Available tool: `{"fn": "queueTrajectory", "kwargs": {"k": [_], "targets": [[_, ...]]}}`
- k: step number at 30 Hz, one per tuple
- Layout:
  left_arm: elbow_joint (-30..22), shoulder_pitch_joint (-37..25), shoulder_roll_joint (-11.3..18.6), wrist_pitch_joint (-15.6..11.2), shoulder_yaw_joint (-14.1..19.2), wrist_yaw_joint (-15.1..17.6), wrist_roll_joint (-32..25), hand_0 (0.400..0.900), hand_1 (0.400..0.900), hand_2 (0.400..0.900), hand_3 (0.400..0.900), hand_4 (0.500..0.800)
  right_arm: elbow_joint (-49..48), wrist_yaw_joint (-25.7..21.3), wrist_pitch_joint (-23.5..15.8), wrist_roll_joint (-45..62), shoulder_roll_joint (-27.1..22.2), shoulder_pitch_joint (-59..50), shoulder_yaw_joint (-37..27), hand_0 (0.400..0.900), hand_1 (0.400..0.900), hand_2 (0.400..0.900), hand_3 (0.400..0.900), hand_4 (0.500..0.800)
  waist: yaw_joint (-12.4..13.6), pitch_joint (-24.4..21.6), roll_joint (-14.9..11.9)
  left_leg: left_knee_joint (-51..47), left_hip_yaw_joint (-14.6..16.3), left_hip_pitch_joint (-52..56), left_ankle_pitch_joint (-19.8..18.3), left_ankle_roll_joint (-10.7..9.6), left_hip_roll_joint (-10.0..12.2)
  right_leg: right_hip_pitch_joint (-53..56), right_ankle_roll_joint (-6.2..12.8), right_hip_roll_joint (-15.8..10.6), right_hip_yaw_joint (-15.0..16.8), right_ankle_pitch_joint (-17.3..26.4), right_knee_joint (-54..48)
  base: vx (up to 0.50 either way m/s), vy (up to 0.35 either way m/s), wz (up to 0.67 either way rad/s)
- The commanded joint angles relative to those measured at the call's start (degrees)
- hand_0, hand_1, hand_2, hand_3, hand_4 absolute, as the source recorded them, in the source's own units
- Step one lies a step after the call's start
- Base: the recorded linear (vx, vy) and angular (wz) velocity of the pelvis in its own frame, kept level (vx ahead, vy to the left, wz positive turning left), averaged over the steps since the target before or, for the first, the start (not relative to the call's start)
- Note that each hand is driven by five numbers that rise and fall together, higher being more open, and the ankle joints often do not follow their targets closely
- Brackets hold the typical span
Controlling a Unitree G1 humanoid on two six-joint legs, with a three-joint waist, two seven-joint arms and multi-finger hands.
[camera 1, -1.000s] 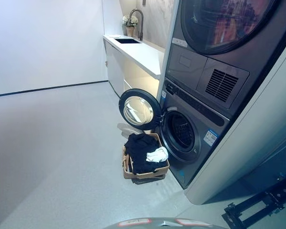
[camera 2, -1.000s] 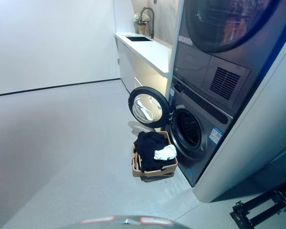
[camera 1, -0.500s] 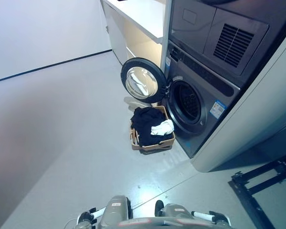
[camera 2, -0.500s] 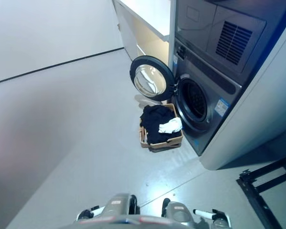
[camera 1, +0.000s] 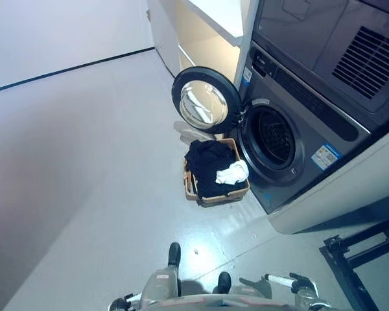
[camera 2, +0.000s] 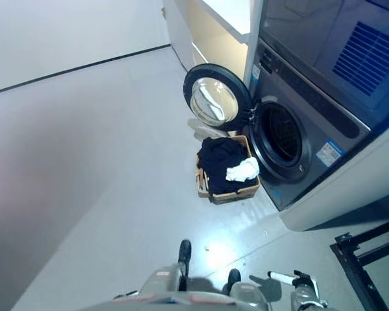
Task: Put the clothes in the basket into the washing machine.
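Observation:
A brown basket [camera 1: 224, 195] stands on the floor in front of the washing machine [camera 1: 292, 162]. It holds a heap of black clothes [camera 1: 206, 166] with a white garment [camera 1: 233, 173] on top at its right side. The machine's round door [camera 1: 206, 100] is swung open to the left, and the dark drum opening [camera 1: 275, 138] shows. My left hand [camera 1: 118, 302] and right hand [camera 1: 293, 283] show only at the bottom edge, far from the basket and holding nothing I can see.
A dryer [camera 1: 350, 45] is stacked on the washing machine. A white counter [camera 1: 222, 14] runs along the wall beyond. A faint shadow [camera 1: 189, 131] lies on the floor under the open door. A black metal frame [camera 1: 362, 254] stands at the lower right.
The camera has tilted down and moved nearer, so the whole picture shifted. Basket, clothes and door have not moved. My hands have come into view at the bottom edge.

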Motion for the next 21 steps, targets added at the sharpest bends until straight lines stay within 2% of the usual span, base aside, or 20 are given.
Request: {"fn": "queueTrajectory", "kwargs": {"k": [1, 3, 4, 5, 6, 8, 9, 10, 12, 13, 14, 15, 18, 21], "targets": [[-2.99, -1.17, 3.19, -0.93, -1.25, 0.36, 1.61, 0.900, 0.900, 0.900, 0.900, 0.800, -3.57, -0.78, -1.63, 0.77, -0.07, -2.67, 1.06, 0.900, 0.900, 0.900, 0.900, 0.800, 0.16, -2.62, -3.82, 5.90, 0.47, -6.75, -6.66, 4.50, -4.66, 5.47, 7.42, -2.45, 0.09, -3.33, 10.84, 0.34, 0.322, -0.05], [-3.68, -2.36, 3.97, -0.90, -1.95, 0.33, 1.98, 0.900, 0.900, 0.900, 0.900, 0.800, -4.58, -0.81, -2.08, 2.20, 0.29, -2.99, 0.69, 0.900, 0.900, 0.900, 0.900, 0.800, 0.10, -2.15, -4.46, 7.22, 0.46, -6.34, -9.10, 5.89, -5.93, 1.37, 8.39, -3.47, 0.76, 2.52, 19.79, 0.24, 0.270, -0.02], [-3.67, -2.37, 3.99, -0.90, -1.95, 0.33, 1.97, 0.900, 0.900, 0.900, 0.900, 0.800, -4.58, -0.81, -2.08, 2.20, 0.30, -2.99, 0.68, 0.900, 0.900, 0.900, 0.900, 0.800, 0.17, -2.22, -4.50, 7.36, 0.56, -6.49, -9.17, 5.91, -5.93, 1.15, 8.40, -3.50, 0.86, 2.41, 20.01, 0.23, 0.345, 0.04], [-4.37, -3.43, 4.78, -0.73, -2.28, 0.36, 2.08, 0.900, 0.900, 0.900, 0.900, 0.800, -6.31, -0.80, -2.57, 3.23, 0.64, -3.64, 0.91, 0.900, 0.900, 0.900, 0.900, 0.800, -0.43, -0.54, -4.53, 8.01, 0.20, -4.77, -10.91, 7.32, -7.10, -3.96, 7.90, -4.70, 0.53, 9.15, 30.48, 0.13, 0.218, 0.01], [-4.36, -3.45, 4.79, -0.73, -2.28, 0.36, 2.08, 0.900, 0.900, 0.900, 0.900, 0.800, -6.31, -0.80, -2.57, 3.23, 0.65, -3.66, 0.91, 0.900, 0.900, 0.900, 0.900, 0.800, -0.37, -0.55, -4.59, 8.08, 0.29, -4.84, -10.94, 7.34, -7.14, -4.13, 7.92, -4.77, 0.64, 9.05, 30.70, 0.19, 0.334, 0.02], [-4.42, -4.28, 5.38, -0.68, -2.34, 0.75, 1.82, 0.900, 0.900, 0.900, 0.900, 0.800, -7.59, -1.08, -2.95, 3.90, 0.94, -4.25, 1.25, 0.900, 0.900, 0.900, 0.900, 0.800, -1.24, 1.53, -3.94, 7.45, 0.17, -1.99, -11.82, 8.51, -7.85, -7.81, 6.67, -6.68, -1.25, 11.49, 37.09, 0.20, 0.298, -0.01], [-3.93, -4.66, 5.67, -0.45, -2.17, 0.86, 1.95, 0.900, 0.900, 0.900, 0.900, 0.800, -8.44, -1.20, -3.12, 4.46, 1.44, -4.48, 1.35, 0.900, 0.900, 0.900, 0.900, 0.800, -1.61, 2.75, -3.15, 6.73, -0.32, 0.12, -12.53, 8.96, -7.65, -10.72, 5.88, -6.50, -1.85, 9.90, 39.11, 0.27, 0.293, 0.04], [-3.90, -4.94, 5.81, -0.51, -2.21, 0.92, 1.81, 0.900, 0.900, 0.900, 0.900, 0.800, -8.73, -1.21, -3.32, 4.99, 1.46, -4.59, 1.24, 0.900, 0.900, 0.900, 0.900, 0.800, -1.93, 3.21, -2.73, 6.12, -0.56, 0.95, -12.41, 8.97, -7.37, -13.18, 5.44, -5.14, -1.44, 7.73, 39.40, 0.26, 0.206, 0.08], [-3.53, -5.68, 5.93, -0.46, -2.48, 1.15, 1.94, 0.900, 0.900, 0.900, 0.900, 0.800, -9.13, -1.44, -3.63, 5.75, 1.55, -4.87, 1.05, 0.900, 0.900, 0.900, 0.900, 0.800, -2.21, 3.78, -2.16, 5.21, -0.69, 2.21, -12.30, 8.43, -6.63, -16.93, 4.90, -2.78, -1.76, 2.45, 34.95, 0.16, 0.066, 0.05], [-3.52, -5.69, 5.92, -0.47, -2.49, 1.15, 1.94, 0.900, 0.900, 0.900, 0.900, 0.800, -9.13, -1.44, -3.63, 5.75, 1.54, -4.87, 1.04, 0.900, 0.900, 0.900, 0.900, 0.800, -2.23, 3.97, -2.04, 5.13, -0.76, 2.52, -12.37, 8.38, -6.49, -16.51, 4.84, -2.65, -1.89, 2.49, 34.66, 0.20, 0.002, 0.06], [-3.20, -6.27, 5.92, -0.53, -2.64, 1.35, 2.08, 0.900, 0.900, 0.900, 0.900, 0.800, -9.50, -1.67, -3.82, 6.35, 1.50, -5.16, 0.89, 0.900, 0.900, 0.900, 0.900, 0.800, -2.26, 4.27, -1.99, 4.48, -0.75, 3.63, -12.64, 7.74, -6.05, -17.15, 5.30, -1.76, -2.72, 0.66, 26.79, 0.21, -0.047, 0.13], [-3.08, -6.49, 5.79, -0.57, -2.82, 1.36, 2.25, 0.900, 0.900, 0.900, 0.900, 0.800, -9.88, -1.91, -3.93, 6.55, 1.50, -5.14, 0.67, 0.900, 0.900, 0.900, 0.900, 0.800, -2.50, 4.68, -1.94, 3.98, -1.04, 4.58, -12.98, 7.27, -5.83, -16.87, 5.81, -0.29, -1.85, 1.06, 18.93, 0.28, -0.067, 0.18], [-2.85, -6.75, 5.61, -0.82, -2.89, 1.56, 3.10, 0.900, 0.900, 0.900, 0.900, 0.800, -11.10, -2.17, -4.14, 6.72, 1.35, -4.44, 0.45, 0.900, 0.900, 0.900, 0.900, 0.800, -2.85, 4.19, -2.37, 2.94, -1.50, 6.34, -13.53, 6.35, -5.85, -15.84, 7.61, 0.57, 1.08, 4.94, 5.54, 0.26, -0.118, 0.20], [-2.92, -6.49, 5.24, -1.06, -2.59, 1.48, 3.47, 0.900, 0.900, 0.900, 0.900, 0.800, -12.33, -2.01, -4.06, 5.76, 1.07, -3.93, 0.82, 0.900, 0.900, 0.900, 0.900, 0.800, -2.98, 3.78, -2.25, 2.52, -1.83, 7.77, -14.28, 5.65, -5.59, -16.01, 8.45, 0.13, 2.07, 7.92, 0.07, 0.19, -0.115, 0.13]]}}
